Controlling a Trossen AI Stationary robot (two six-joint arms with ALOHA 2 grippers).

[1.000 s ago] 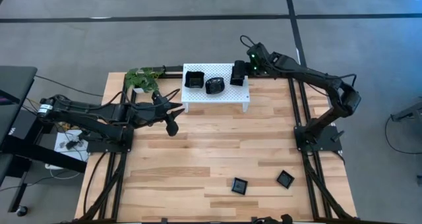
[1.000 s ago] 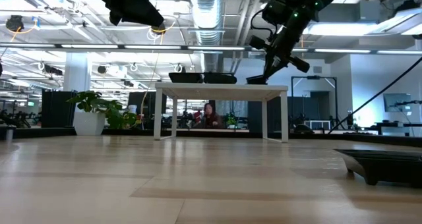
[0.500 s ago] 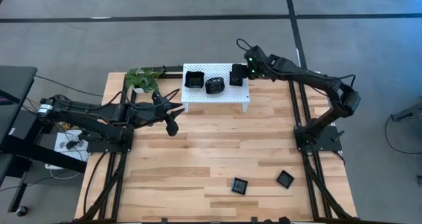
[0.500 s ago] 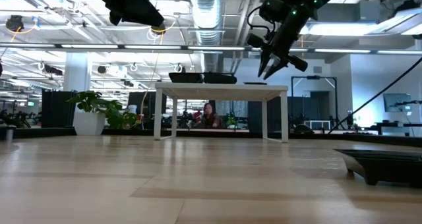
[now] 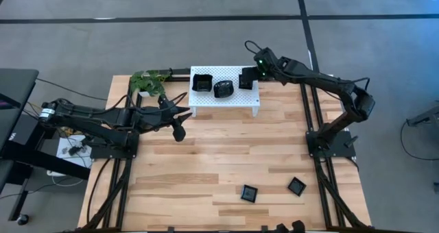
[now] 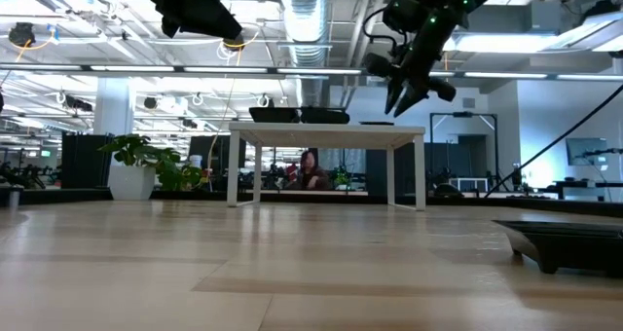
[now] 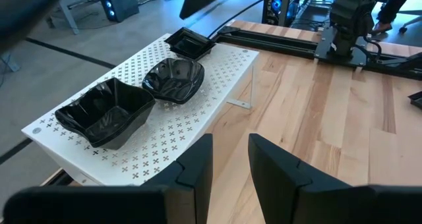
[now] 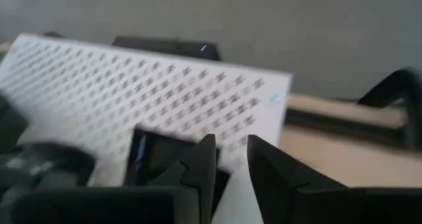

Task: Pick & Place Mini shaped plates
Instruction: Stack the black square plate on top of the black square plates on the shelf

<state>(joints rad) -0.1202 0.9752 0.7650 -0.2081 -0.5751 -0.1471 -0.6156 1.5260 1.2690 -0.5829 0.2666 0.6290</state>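
A white perforated rack (image 5: 226, 99) stands at the table's far edge. Three glossy black mini plates rest on its top: a wavy square one (image 7: 105, 112), a rounded one (image 7: 173, 79) and a flat square one (image 5: 245, 79) at the right end. Two more square plates (image 5: 248, 193) (image 5: 296, 186) lie flat near the table's near edge. My right gripper (image 5: 256, 73) hovers open just above the rack's right end, fingers pointing down (image 6: 399, 102), with the flat square plate (image 8: 165, 161) beneath it. My left gripper (image 5: 180, 131) waits open, in the air in front of the rack's left part.
A small potted plant (image 5: 147, 82) stands left of the rack at the far left corner. Bare wood (image 5: 226, 151) stretches between the rack and the two near plates. In the low view one near plate (image 6: 565, 243) looms at the right.
My right gripper has opened over the flat square plate at the rack's right end. The plate stays lying on the rack.
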